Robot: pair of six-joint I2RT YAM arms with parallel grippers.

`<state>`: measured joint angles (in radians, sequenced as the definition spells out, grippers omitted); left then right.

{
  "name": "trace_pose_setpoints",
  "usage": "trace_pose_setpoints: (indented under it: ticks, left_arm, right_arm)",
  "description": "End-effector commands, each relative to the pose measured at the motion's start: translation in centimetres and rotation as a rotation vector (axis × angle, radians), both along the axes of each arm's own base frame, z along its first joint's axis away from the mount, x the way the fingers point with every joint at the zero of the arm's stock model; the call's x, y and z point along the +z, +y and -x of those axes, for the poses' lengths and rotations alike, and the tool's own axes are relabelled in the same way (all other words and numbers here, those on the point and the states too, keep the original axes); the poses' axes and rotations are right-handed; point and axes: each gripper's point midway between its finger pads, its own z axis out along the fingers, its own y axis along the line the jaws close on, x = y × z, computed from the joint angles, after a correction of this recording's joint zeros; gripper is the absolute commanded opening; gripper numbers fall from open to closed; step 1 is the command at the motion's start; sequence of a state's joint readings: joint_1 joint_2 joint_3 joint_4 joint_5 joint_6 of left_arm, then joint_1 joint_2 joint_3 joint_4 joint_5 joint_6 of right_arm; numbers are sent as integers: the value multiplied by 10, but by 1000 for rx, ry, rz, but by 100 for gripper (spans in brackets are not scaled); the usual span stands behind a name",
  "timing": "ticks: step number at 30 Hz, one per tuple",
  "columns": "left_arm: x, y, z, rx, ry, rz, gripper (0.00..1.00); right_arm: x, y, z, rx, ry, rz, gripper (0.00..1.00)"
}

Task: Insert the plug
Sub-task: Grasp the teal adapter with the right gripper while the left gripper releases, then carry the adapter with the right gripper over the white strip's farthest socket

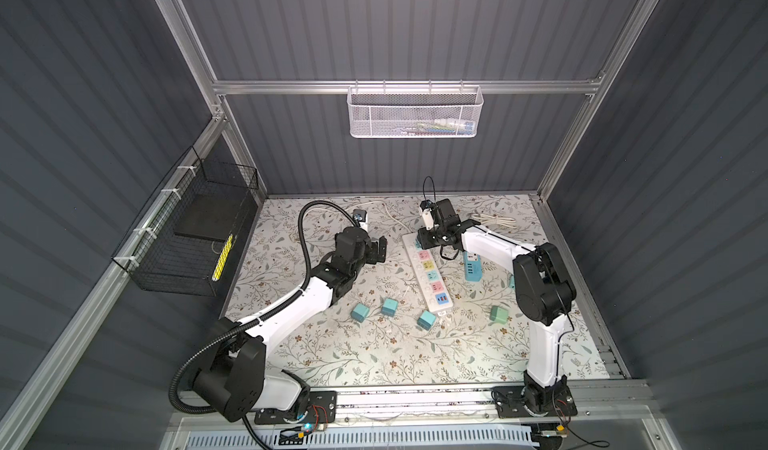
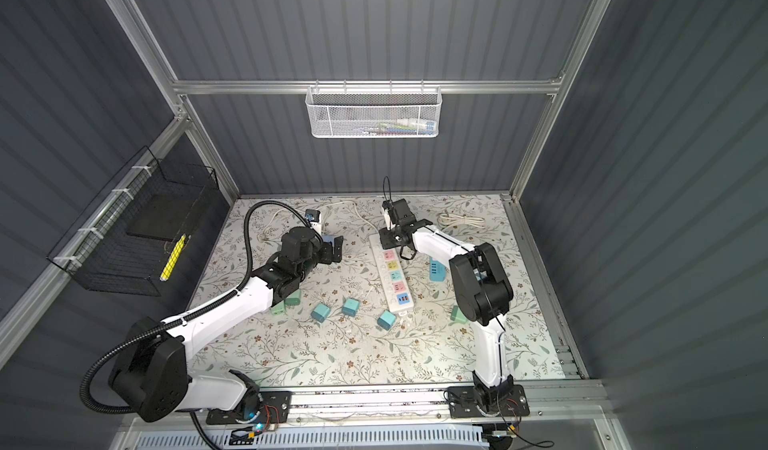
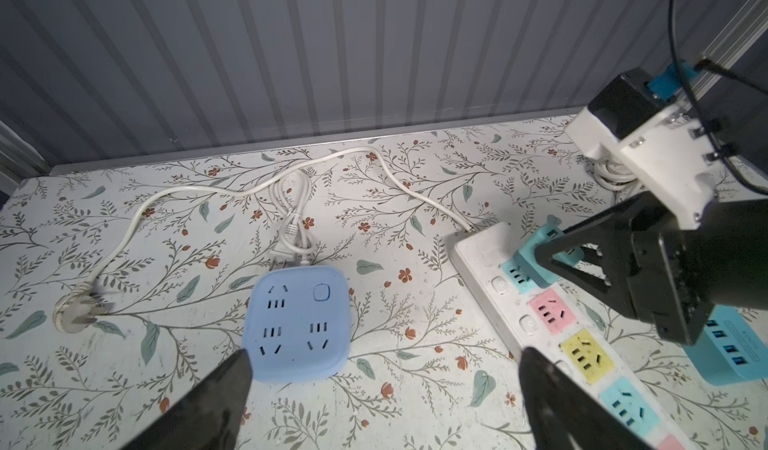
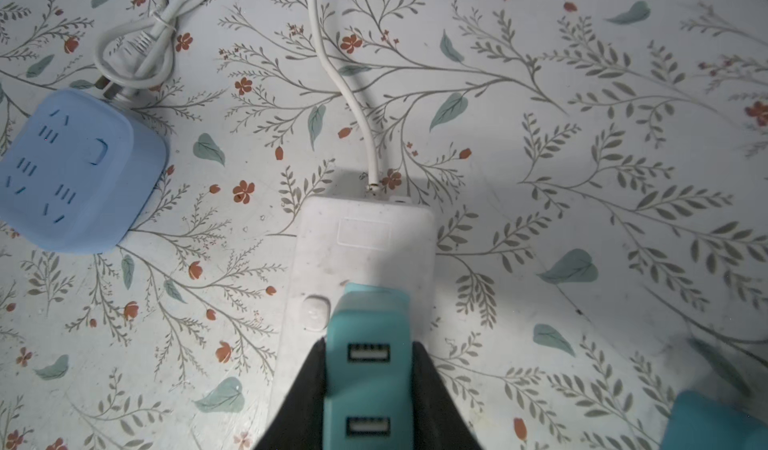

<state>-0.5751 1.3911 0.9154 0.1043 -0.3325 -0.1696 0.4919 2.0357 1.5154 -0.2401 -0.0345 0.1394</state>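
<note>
**Right wrist view: plug at the end socket, seating not confirmed**

Nearest me, several spare plugs lie loose on the desk around the near end of the white power strip. None is in the way. The left fingers hang spread wide and empty, between the blue socket block and the strip. Further back, the right fingers are clamped on the sides of the teal plug. It sits over the teal socket at the strip's far end, next to where the cord enters. The prongs are hidden under the body, so I cannot tell whether they are in the slots.

Risks, my judgement:
- In the left wrist view the plug looks tilted against the strip face. Pressing down like that could jam or bend the prongs on the slot edges.
- Nothing holds the strip down. A skewed push could slide or tip it.
- The plug's sides are smooth, so hard pressing may twist it in the grip.
- Letting go early would leave it half seated.
</note>
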Motion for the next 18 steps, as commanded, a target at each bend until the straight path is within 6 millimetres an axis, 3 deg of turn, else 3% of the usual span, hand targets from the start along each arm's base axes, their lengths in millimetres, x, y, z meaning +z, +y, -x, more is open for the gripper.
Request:
trace_pose_setpoints:
  ticks: [1, 6, 12, 18]
  left_arm:
    - [14, -5, -2, -6, -19, 30, 100]
    - [14, -5, -3, -8, -21, 29, 100]
    - [17, -4, -2, -9, -27, 26, 100]
    - [17, -5, -2, -12, -28, 20, 100]
  right_arm:
    - [10, 1, -9, -28, -43, -12, 17]
    - [1, 2, -7, -29, -19, -14, 17]
    - [5, 1, 7, -16, -3, -42, 17]
    - [-8, -2, 13, -15, 22, -31, 17]
